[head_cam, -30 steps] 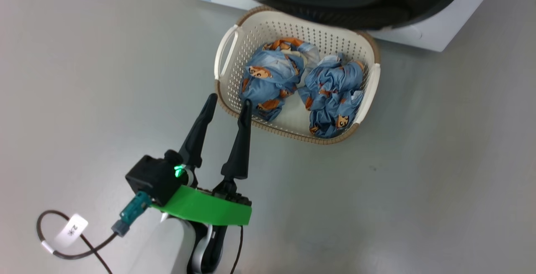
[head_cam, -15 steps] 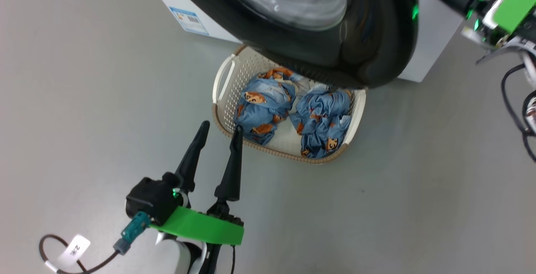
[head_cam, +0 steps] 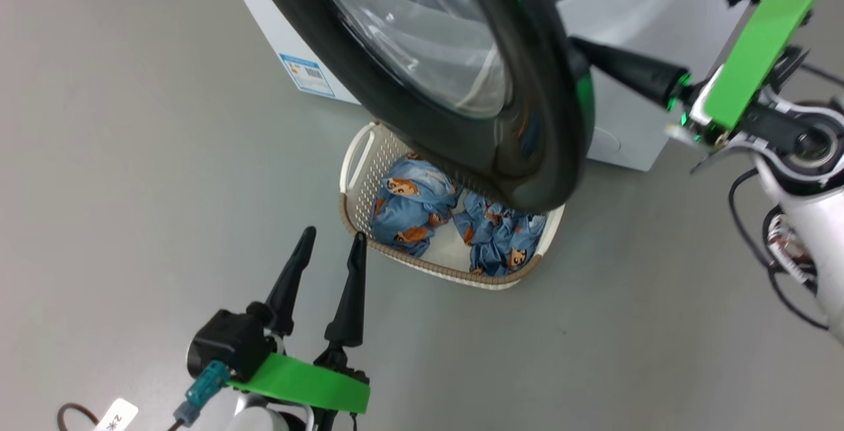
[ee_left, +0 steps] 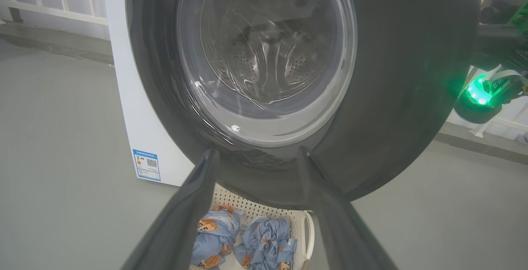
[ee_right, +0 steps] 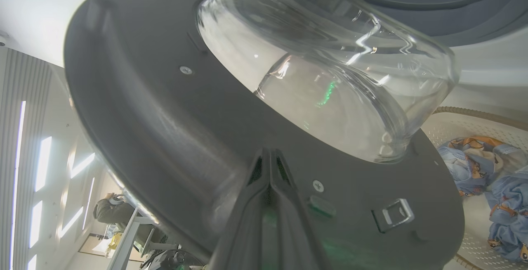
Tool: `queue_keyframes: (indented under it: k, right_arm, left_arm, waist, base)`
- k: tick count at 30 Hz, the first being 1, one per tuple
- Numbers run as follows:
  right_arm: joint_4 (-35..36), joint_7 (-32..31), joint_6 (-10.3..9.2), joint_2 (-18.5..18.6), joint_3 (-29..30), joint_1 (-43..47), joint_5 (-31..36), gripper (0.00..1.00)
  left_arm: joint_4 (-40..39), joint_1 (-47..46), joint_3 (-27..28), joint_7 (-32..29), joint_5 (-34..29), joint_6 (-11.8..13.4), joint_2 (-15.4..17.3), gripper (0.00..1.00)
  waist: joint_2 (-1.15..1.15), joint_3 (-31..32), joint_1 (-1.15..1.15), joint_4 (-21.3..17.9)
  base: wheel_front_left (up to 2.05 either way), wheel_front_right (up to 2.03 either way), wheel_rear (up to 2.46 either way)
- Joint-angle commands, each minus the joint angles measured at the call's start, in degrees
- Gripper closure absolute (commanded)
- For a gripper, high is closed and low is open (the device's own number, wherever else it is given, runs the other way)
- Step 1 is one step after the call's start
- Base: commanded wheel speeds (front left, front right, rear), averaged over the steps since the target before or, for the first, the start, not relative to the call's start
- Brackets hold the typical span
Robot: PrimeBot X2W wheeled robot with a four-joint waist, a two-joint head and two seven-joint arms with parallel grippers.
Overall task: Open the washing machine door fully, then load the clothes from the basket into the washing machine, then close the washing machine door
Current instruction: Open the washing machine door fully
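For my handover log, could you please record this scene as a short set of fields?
washing machine door: partly open, overhanging the basket
right gripper: shut, tips against the door's inner face
left gripper: open, empty, near the basket's corner
clothes: two garments, both in the basket
task stage: door not fully open; nothing loaded

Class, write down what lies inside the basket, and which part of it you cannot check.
Inside the basket lie the clothes: two crumpled blue garments side by side. In the head view the washing machine door overhangs the basket's far end, hiding that part.
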State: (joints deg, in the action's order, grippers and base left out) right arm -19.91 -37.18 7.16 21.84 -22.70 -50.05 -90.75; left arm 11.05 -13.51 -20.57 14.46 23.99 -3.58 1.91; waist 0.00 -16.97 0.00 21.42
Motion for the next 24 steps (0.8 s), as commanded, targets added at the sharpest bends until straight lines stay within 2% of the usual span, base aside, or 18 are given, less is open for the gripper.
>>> queue_keyframes:
  k: [1, 24]
  right_arm:
    - [2.2, -0.7, 0.33, -1.5, -1.0, 2.1, -0.6, 1.0]
    - [5.0, -4.1, 0.33, -8.2, -4.6, 9.5, -0.4, 1.0]
  left_arm:
    - [-0.8, 0.7, 2.3, 0.5, -0.9, -0.3, 1.0, 0.0]
    - [-0.4, 3.7, 3.5, 0.5, -1.8, -0.8, 1.0, 0.0]
  waist:
    - [0.0, 1.4, 0.0, 0.3]
    - [0.0, 5.9, 0.0, 3.1]
  base:
    - [0.0, 0.0, 0.0]
    - [0.0, 0.0, 0.0]
